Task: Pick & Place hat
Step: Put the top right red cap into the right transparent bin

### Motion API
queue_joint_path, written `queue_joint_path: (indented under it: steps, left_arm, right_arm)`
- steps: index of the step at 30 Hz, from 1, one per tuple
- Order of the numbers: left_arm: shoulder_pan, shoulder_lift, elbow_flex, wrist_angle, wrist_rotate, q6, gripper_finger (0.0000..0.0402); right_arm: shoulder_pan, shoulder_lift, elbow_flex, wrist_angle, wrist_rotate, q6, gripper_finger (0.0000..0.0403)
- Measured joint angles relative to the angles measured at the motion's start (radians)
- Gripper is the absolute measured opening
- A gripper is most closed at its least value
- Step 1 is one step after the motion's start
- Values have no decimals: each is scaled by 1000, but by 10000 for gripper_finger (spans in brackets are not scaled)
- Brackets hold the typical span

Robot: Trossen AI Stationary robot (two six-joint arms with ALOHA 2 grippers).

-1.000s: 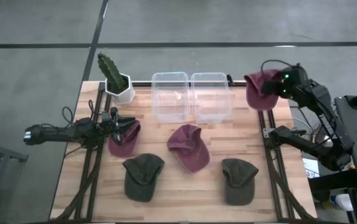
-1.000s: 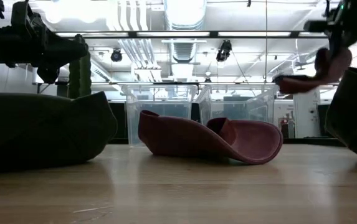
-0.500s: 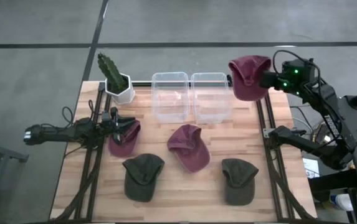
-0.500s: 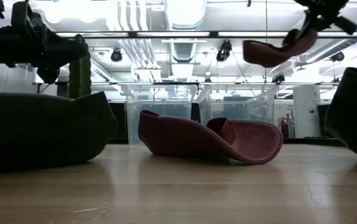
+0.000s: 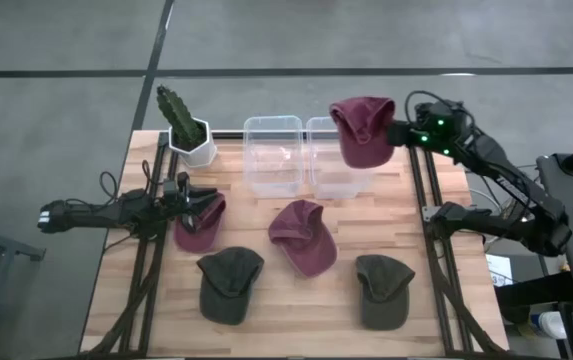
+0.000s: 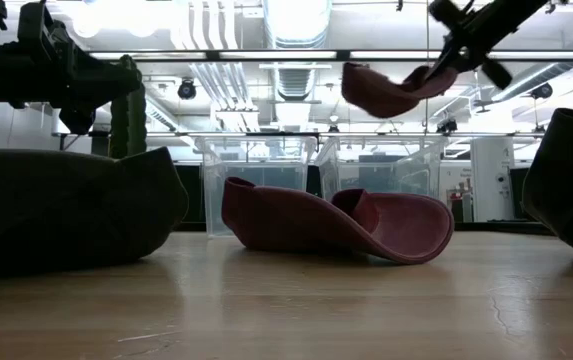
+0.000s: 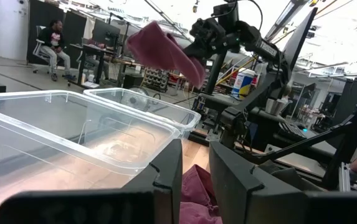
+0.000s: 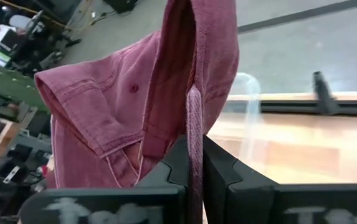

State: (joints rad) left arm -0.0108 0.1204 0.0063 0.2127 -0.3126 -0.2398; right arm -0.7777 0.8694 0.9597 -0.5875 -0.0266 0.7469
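My right gripper (image 5: 398, 132) is shut on a maroon cap (image 5: 361, 132) and carries it in the air over the right clear bin (image 5: 338, 178). The low view shows this cap (image 6: 391, 90) well above the bins. My left gripper (image 5: 196, 203) waits at the table's left side, its fingers a narrow gap apart over the edge of a second maroon cap (image 5: 201, 225) lying on the wood. The cloth (image 7: 194, 190) that shows between the fingers is the mid-table maroon cap's, farther off. My right gripper pinches the maroon cap by a seamed edge of its crown (image 8: 194, 118) between its two fingers (image 8: 225, 177). The fingers slant down from the table's right side. The cap is lifted clear and juts out from the fingertips toward the table's left, its crown folded.
A left clear bin (image 5: 273, 155) stands beside the right one at the far edge. A cactus in a white pot (image 5: 188, 135) is at the far left corner. A third maroon cap (image 5: 303, 235) lies mid-table, with two dark green caps (image 5: 228, 283) (image 5: 383, 290) near the front.
My right gripper has carried the maroon cap up and toward the table's left, from beyond the far right corner to above the right bin. The cap stayed in the hold and swung round as it went.
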Motion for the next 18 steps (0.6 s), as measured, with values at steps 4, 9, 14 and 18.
queue_joint_path:
  steps: [4, 9, 14, 18]
  left_arm:
    - [0, 0, 0, 0, 0, -5, 74]
    - [0, 0, 0, 0, 0, -23, 74]
    - [0, 0, 0, 0, 0, -25, 74]
    - [0, 0, 0, -1, 0, -26, 74]
  right_arm:
    - [29, 59, -20, 30, 37, 12, 13]
    - [58, 141, -20, 38, 56, 38, 13]
    - [120, 220, 9, 42, 53, 51, 13]
    - [155, 272, 33, 43, 67, 50, 13]
